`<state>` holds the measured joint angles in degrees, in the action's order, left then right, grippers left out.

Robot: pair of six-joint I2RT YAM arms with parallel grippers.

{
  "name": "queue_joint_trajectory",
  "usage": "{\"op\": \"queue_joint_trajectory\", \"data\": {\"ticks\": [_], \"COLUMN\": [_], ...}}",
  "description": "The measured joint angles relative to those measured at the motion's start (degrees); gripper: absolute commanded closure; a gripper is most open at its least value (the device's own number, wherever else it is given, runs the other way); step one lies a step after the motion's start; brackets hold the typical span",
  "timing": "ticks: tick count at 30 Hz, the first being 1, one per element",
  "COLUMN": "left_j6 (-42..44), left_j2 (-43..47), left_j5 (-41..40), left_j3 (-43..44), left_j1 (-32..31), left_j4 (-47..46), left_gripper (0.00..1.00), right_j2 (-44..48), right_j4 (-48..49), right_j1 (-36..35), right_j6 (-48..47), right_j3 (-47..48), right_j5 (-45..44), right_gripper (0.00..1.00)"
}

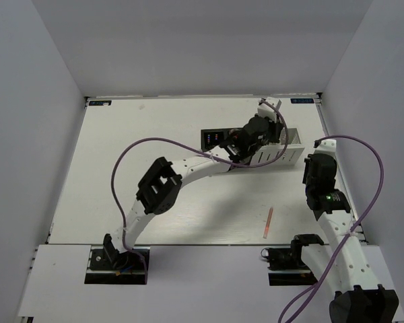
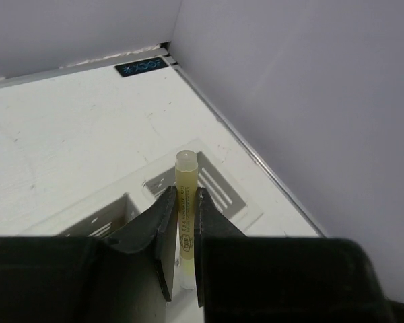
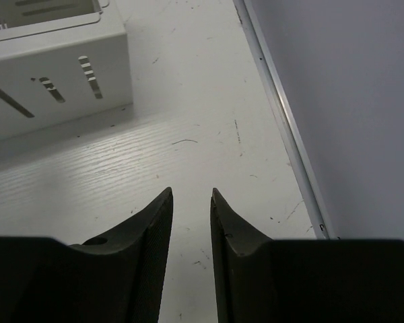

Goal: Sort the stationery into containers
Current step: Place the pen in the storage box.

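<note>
We are pinching the beige stick [image 2: 186, 182] in the left end effector [image 2: 182, 222], whose dark fingers are pressing on its two sides. The stick is a smooth, translucent, yellowish tube with a rounded cap. Its long axis is running out along the fingers, with the capped tip reaching past them. The containers [image 2: 219, 192] are lying directly below and beyond that tip. They are white, boxy sheet-metal cups with slotted walls, near the worktop's [image 1: 121, 168] far right corner. We are judging that the release depends on lining the tube up over an open cup mouth. The right end effector [image 3: 192, 198] is hovering low beside the white cup, its fingers slightly parted and gripping nothing. The thin salmon stick [image 1: 268, 223] is lying flat on the worktop, closer to the right arm.
</note>
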<state>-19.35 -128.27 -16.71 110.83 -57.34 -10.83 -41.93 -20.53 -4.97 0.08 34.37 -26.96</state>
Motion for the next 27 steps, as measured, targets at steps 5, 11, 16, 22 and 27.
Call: {"op": "queue_joint_trajectory", "data": {"ticks": [5, 11, 16, 22, 27], "left_j6": [0.6, -3.3, -7.0, -12.0, -15.8], "left_j2": [-6.7, -8.4, -10.8, -15.2, -19.1], "left_j5": [2.4, 4.2, 4.8, 5.4, 7.1], "left_j3": [5.5, 10.0, 13.9, 15.3, 15.9], "left_j1": [0.7, 2.3, 3.9, 5.8, 6.8], "left_j4": [-5.4, -8.3, -9.4, -9.1, -8.7], "left_gripper": [1.00, 1.00, 1.00, 1.00, 1.00], "right_j2": [0.0, -0.2, -0.5, -0.5, -0.5], "right_j4": [1.0, 1.2, 1.2, 1.2, 1.2], "right_j1": [0.5, 0.5, 0.5, 0.5, 0.5], "right_j6": [0.0, 0.0, 0.0, 0.0, 0.0], "right_j3": [-0.4, -0.4, -0.4, -0.4, -0.4], "right_j5": [-1.6, -1.6, -1.6, -1.6, -1.6], "right_gripper": [0.68, 0.68, 0.68, 0.68, 0.68]}}
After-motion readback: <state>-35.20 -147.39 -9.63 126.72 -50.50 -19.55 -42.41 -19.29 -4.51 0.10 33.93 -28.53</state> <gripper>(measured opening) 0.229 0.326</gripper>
